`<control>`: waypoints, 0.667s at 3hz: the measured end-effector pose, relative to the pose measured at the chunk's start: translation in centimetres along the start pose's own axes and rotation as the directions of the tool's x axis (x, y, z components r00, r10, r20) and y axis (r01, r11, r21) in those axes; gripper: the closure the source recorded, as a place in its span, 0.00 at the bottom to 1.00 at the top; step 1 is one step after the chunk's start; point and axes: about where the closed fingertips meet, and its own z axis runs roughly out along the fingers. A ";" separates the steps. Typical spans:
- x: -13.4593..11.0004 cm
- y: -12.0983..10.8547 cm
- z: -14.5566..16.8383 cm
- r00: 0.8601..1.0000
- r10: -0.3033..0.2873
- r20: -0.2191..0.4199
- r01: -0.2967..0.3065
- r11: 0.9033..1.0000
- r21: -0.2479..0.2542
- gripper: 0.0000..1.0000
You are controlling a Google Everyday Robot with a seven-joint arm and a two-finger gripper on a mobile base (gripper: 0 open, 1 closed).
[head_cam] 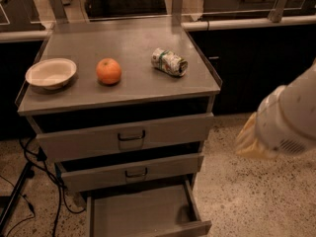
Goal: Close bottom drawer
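The bottom drawer [140,212] is the lowest of three in a grey metal cabinet [123,135]. It is pulled out, its wide flat tray is bare, and its low front panel [185,229] is cut by the lower edge of the view. Its handle is hidden. The middle drawer [133,173] and the top drawer [128,138] stick out a little. My white arm [291,115] with a tan part [252,141] hangs at the right, above the floor and apart from the cabinet. My gripper is in view.
On the cabinet top stand a white bowl [51,73], an orange [108,71] and a crushed can [169,62] lying on its side. Black cables [29,181] and a stand leg lie on the floor at the left. Speckled floor [256,201] spreads to the right.
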 end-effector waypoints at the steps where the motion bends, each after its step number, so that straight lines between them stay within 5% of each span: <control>1: 1.0 4.4 7.4 0.999 0.037 -0.017 -0.038 0.995 -0.095 1.00; 2: 2.6 9.6 15.0 0.996 0.058 -0.070 -0.072 0.974 -0.217 1.00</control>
